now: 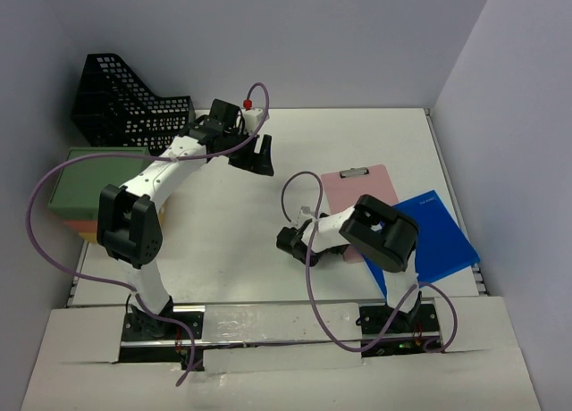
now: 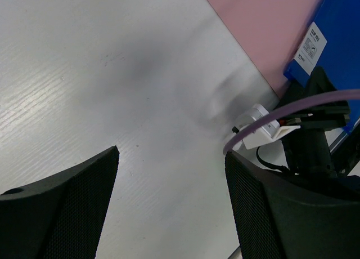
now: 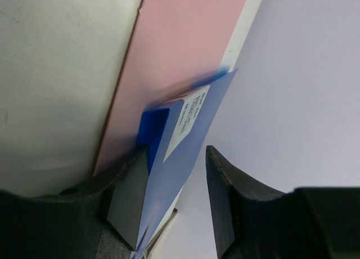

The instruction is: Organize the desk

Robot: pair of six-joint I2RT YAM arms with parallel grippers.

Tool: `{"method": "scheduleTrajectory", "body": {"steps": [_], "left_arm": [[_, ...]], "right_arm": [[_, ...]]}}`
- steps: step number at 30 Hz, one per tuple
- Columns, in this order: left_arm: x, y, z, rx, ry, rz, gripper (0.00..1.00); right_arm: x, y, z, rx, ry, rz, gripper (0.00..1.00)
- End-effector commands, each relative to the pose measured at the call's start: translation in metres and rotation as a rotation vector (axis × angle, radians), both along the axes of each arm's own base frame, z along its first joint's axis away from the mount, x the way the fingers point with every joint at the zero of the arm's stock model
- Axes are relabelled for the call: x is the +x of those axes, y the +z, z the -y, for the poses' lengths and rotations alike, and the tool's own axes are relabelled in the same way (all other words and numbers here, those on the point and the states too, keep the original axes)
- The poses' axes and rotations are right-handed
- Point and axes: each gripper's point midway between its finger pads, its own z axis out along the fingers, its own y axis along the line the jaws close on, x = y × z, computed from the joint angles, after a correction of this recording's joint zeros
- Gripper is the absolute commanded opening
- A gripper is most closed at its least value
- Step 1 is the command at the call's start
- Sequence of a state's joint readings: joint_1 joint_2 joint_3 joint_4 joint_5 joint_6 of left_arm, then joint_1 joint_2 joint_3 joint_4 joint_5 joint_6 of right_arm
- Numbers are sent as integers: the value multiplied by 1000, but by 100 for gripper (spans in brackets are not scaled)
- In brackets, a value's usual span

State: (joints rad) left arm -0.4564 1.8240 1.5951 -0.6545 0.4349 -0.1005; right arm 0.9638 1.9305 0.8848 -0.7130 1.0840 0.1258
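The white desk carries a pink clipboard, and a blue folder overlaps the clipboard's lower right corner. My right gripper is low at the folder's left corner, mostly hidden under its own arm in the top view. Its jaws straddle the folder's raised edge: the left pad is against it and a gap remains at the right finger. The clipboard runs away behind. My left gripper hovers open over bare desk, nothing between its fingers.
A black mesh file holder stands at the back left. In front of it a green book lies on a stack at the left edge. Lavender walls close the back and right sides. The left wrist view catches the right arm.
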Motion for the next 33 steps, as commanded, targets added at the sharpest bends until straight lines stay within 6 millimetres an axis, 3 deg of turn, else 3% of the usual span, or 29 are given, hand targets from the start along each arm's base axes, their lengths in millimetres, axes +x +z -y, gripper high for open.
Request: {"method": "scheduleTrajectory", "body": {"steps": [1,7,19,29,33], "left_arm": [[4,15,4,-36,-12,19,83],[3,14,4,-38,-17,16,83],[3,14,5,-38,-19,15,83],[3,14,5,-40,-21,13,83],[3,14,4,-39,-19,15,83]], "right_arm": [[10,7,5,-16,-35,73,50],[12,4,13,-56,-58,76,47],[25,9,-2,0,-41,109,47],[29,5,15,-16,-96,97,47],[29,4,19,-19,-107,81,35]]}}
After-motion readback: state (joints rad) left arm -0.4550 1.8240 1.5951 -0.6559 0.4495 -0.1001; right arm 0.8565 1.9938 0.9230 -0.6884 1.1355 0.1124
